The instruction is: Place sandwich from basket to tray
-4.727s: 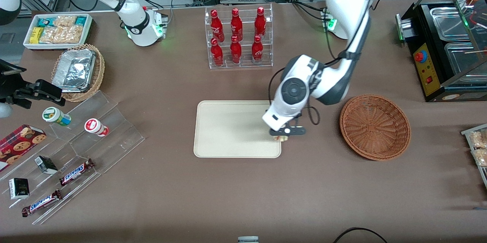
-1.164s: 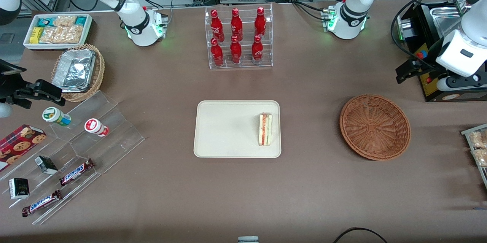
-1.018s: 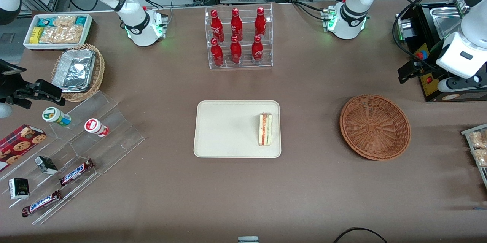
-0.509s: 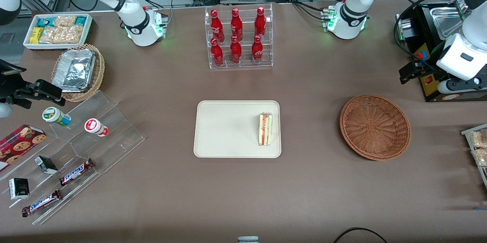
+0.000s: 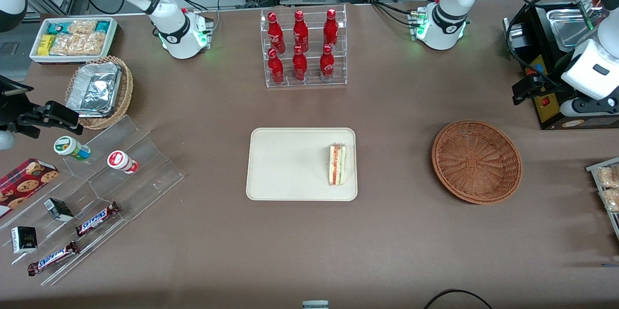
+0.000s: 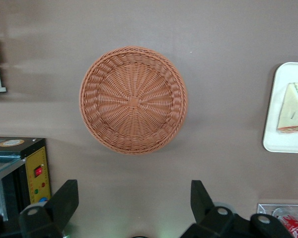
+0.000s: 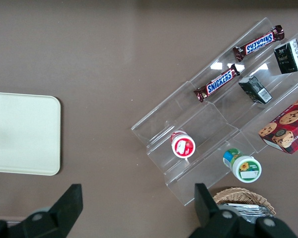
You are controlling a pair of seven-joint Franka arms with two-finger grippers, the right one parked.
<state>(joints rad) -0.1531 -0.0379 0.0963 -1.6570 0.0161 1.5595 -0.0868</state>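
The gripper [image 6: 131, 198] hung high above the table with its fingers [image 6: 64, 198] spread wide and empty. The basket [image 6: 133, 99], bare inside, lay directly below them. The sandwich [image 6: 293, 109] lay on the tray [image 6: 273, 119], well clear of the fingers, close to the rim; a knock to the tray could probably tip it off.

Brown counter [image 5: 309, 251]. Directly on it: tray [image 5: 290, 164] mid-counter, basket [image 5: 476, 161] toward working arm's end, bottle rack [image 5: 304, 48] farther from the front camera than the tray. Parked arm's end: snack bin [image 5: 72, 38], foil basket [image 5: 101, 91], clear stepped stand [image 5: 96, 193]. Tool [image 5: 524, 89] open, raised above the counter near the black box [image 5: 561, 57].
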